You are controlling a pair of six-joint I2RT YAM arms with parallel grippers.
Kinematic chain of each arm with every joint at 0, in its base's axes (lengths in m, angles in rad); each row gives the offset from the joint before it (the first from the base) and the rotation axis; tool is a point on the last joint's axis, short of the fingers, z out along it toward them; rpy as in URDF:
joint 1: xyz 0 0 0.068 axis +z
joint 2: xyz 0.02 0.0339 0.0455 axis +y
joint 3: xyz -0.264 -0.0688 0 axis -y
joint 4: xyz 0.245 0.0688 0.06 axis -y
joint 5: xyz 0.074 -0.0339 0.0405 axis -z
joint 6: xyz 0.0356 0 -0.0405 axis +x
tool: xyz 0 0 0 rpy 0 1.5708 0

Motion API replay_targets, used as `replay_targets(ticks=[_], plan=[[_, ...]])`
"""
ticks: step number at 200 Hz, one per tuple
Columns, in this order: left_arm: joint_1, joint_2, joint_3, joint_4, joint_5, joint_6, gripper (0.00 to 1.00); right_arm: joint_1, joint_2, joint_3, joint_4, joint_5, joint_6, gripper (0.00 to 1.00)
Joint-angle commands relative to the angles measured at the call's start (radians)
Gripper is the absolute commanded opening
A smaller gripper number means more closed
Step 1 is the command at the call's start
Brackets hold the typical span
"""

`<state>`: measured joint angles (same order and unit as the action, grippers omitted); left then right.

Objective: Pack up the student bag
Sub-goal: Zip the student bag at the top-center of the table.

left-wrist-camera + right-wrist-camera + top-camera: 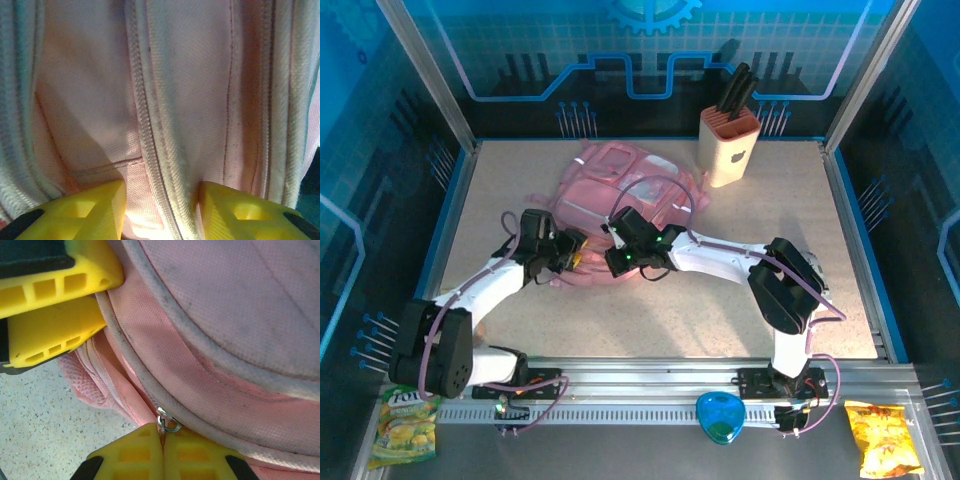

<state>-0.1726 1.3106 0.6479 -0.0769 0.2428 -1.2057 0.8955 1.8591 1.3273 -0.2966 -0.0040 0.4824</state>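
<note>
From above, the student bag (620, 190) lies mid-table, with the left gripper (568, 250) and right gripper (618, 258) at its near edge. Left wrist: fingers (95, 210) spread astride the bag's zip seam (155, 150). Right wrist: fingers (145, 452) pressed together, pinching a metal zipper ring (168, 423)

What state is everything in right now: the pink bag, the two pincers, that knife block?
student bag: lying flat on the table.
left pincer: open, astride a zip seam of the bag.
right pincer: shut on the zip pull.
knife block: upright, knives in.
</note>
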Motion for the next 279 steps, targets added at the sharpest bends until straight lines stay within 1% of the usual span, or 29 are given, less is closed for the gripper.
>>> replay_targets(ticks=[1,9,21,53,73,96,124,156,187,209,228,253,265,279], plan=[[-0.008,0.013,0.035,0.045,-0.02,0.01,0.43,-0.001,-0.023,-0.013,0.041,-0.005,-0.002,0.0],[-0.008,0.017,0.039,0.045,-0.024,0.016,0.42,-0.002,-0.025,-0.017,0.036,0.001,-0.002,0.0],[-0.008,0.023,0.049,0.033,-0.033,0.033,0.38,-0.002,-0.031,-0.023,0.025,0.015,-0.009,0.0],[-0.008,0.027,0.062,0.008,-0.065,0.073,0.18,-0.016,-0.072,-0.06,-0.046,0.107,-0.052,0.0],[-0.005,0.026,0.073,-0.015,-0.076,0.106,0.09,-0.055,-0.122,-0.123,-0.089,0.18,-0.082,0.0],[-0.004,0.022,0.085,-0.036,-0.083,0.137,0.02,-0.127,-0.168,-0.184,-0.096,0.188,-0.107,0.0],[-0.002,0.022,0.087,-0.043,-0.08,0.144,0.0,-0.202,-0.149,-0.16,-0.111,0.214,-0.138,0.01],[-0.002,0.028,0.088,-0.034,-0.054,0.147,0.0,-0.275,-0.082,-0.065,-0.138,0.256,-0.15,0.09],[-0.002,0.028,0.093,-0.038,-0.034,0.162,0.0,-0.345,-0.028,0.019,-0.16,0.255,-0.163,0.11],[-0.002,0.04,0.103,-0.032,-0.002,0.173,0.0,-0.383,0.016,0.093,-0.224,0.254,-0.128,0.13],[-0.002,0.056,0.111,-0.02,0.029,0.181,0.0,-0.391,0.029,0.128,-0.253,0.25,-0.115,0.16],[-0.003,0.073,0.118,-0.014,0.056,0.187,0.02,-0.391,-0.027,0.108,-0.239,0.224,-0.092,0.28],[-0.002,0.076,0.121,-0.014,0.062,0.187,0.04,-0.39,-0.068,0.085,-0.234,0.217,-0.069,0.37],[-0.002,0.079,0.123,-0.014,0.067,0.189,0.05,-0.385,-0.124,0.047,-0.214,0.169,-0.047,0.48]])
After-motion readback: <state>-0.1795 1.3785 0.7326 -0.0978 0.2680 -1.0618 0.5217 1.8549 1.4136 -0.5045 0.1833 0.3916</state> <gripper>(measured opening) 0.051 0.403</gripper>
